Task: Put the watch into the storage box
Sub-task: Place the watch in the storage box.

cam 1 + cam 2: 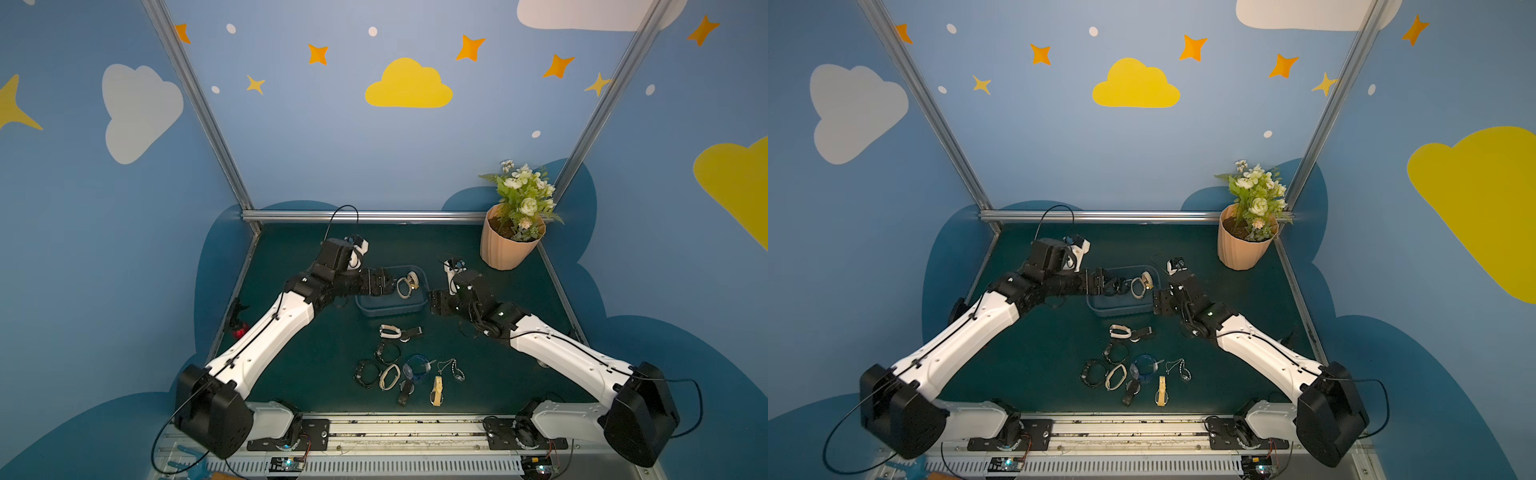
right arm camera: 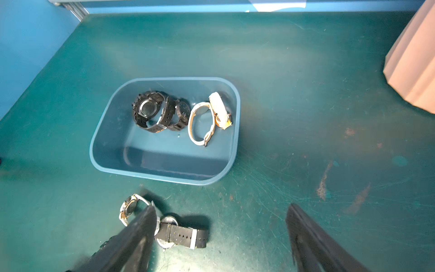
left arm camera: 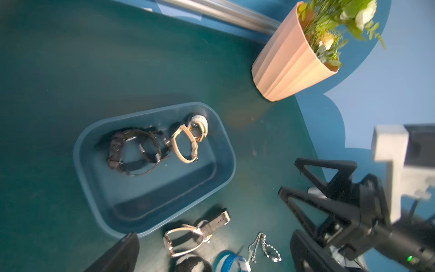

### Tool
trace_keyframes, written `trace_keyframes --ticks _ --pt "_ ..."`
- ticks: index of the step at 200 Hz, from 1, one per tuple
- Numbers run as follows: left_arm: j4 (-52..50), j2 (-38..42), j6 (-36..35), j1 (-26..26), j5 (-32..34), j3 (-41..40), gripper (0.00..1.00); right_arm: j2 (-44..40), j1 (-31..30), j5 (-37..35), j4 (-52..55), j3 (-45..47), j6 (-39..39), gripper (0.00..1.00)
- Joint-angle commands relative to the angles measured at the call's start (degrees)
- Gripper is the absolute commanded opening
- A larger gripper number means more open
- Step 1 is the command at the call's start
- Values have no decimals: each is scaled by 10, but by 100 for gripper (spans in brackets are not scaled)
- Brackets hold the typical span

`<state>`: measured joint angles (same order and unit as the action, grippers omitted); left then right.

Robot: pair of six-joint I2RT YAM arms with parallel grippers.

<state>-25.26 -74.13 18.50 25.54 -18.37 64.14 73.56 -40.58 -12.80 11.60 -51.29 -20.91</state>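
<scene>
Already inside the storage box [image 2: 169, 162], toward its left-arm end: the black watch [image 2: 147, 109], touching a second dark watch [image 2: 182, 113], two pale watches [image 2: 201, 122] beside. Over that same end of the box, the left hand [image 1: 386, 284], forearm reaching across, fingers spread wide, holding nothing. Just off the opposite end, the right hand [image 2: 220, 207], angled down at the surface [image 2: 306, 70], fingers wide apart, empty. Before the box, more watches [image 1: 392, 332] loose.

Peach flower pot [image 1: 503, 250], far corner
</scene>
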Motion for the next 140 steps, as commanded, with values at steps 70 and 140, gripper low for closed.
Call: trace_keyframes --ticks 70,140 --pt "27 66 -25 -5 45 -77 100 82 -10 98 40 -13 -52 87" --pt "23 43 -23 -5 20 -69 100 107 -41 116 -15 53 -120 80"
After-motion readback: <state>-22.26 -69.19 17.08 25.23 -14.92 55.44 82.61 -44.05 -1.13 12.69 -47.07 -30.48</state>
